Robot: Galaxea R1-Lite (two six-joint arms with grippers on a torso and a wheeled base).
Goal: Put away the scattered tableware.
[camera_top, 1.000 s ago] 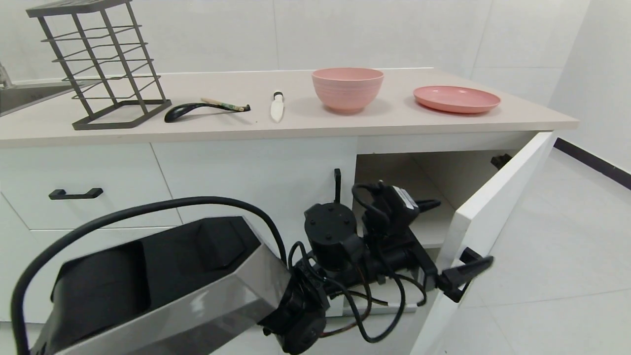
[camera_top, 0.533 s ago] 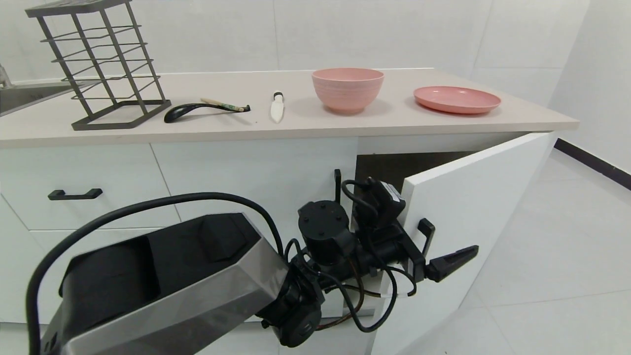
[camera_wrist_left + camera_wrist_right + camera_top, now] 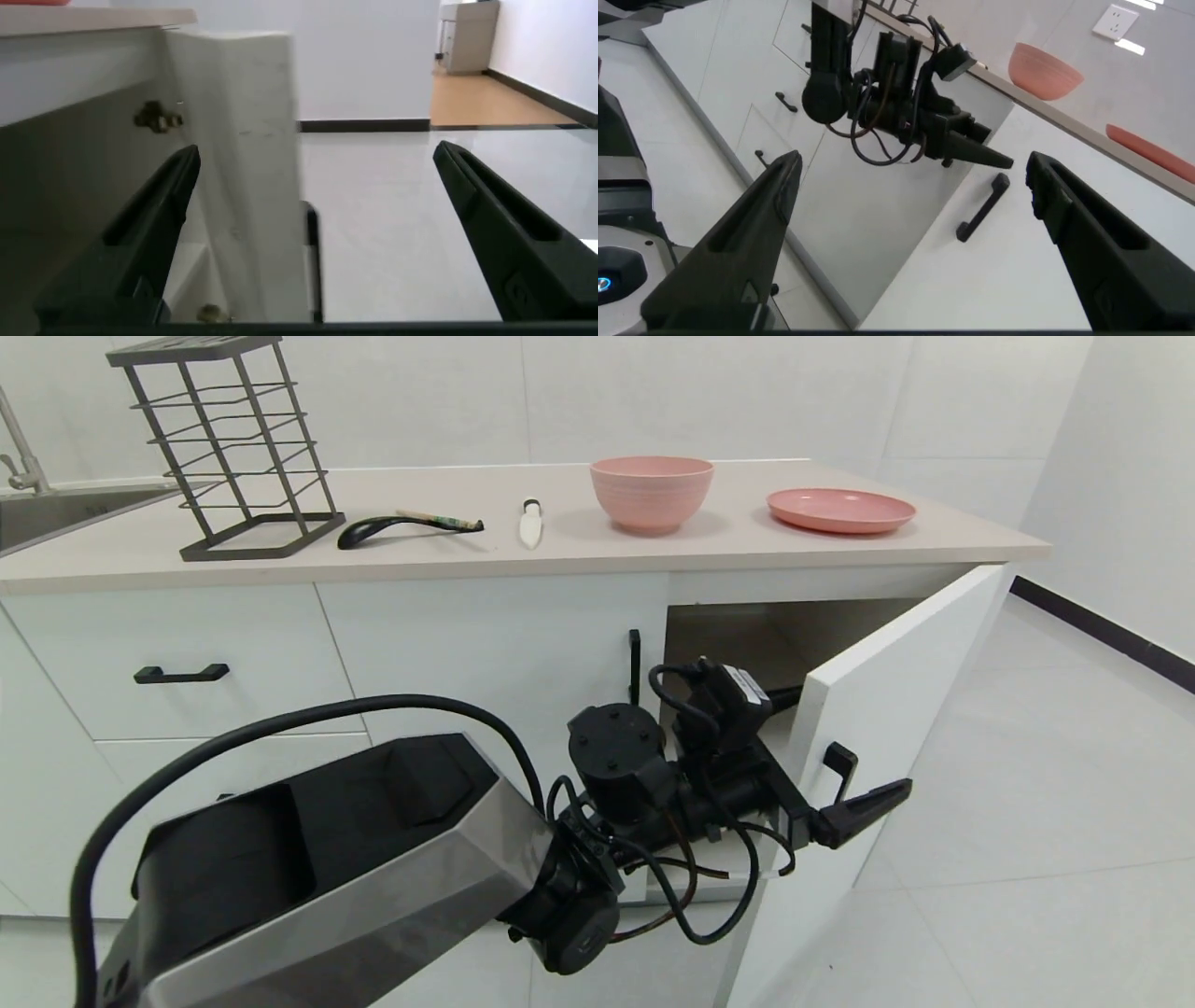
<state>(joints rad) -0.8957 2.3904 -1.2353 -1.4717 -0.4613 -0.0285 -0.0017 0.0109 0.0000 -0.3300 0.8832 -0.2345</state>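
Straddling cabinet door (image 3: 924,653) edge, left claw (image 3: 318,154) spread wide; right claw (image 3: 912,166) also agape, pink bowl (image 3: 652,493) on counter (image 3: 747,546)

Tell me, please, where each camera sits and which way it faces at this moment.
Head view: on the robot's head, looking forward and down at the counter with the pink bowl and pink plate; the left arm shows, with the left gripper open astride the cabinet door.
Left wrist view: on the left wrist, looking past its own gripper at the door's edge.
Right wrist view: on the right wrist, looking past the open right gripper at the door's face, the left gripper, the bowl and the plate.
Shared: all three views show the cabinet door.
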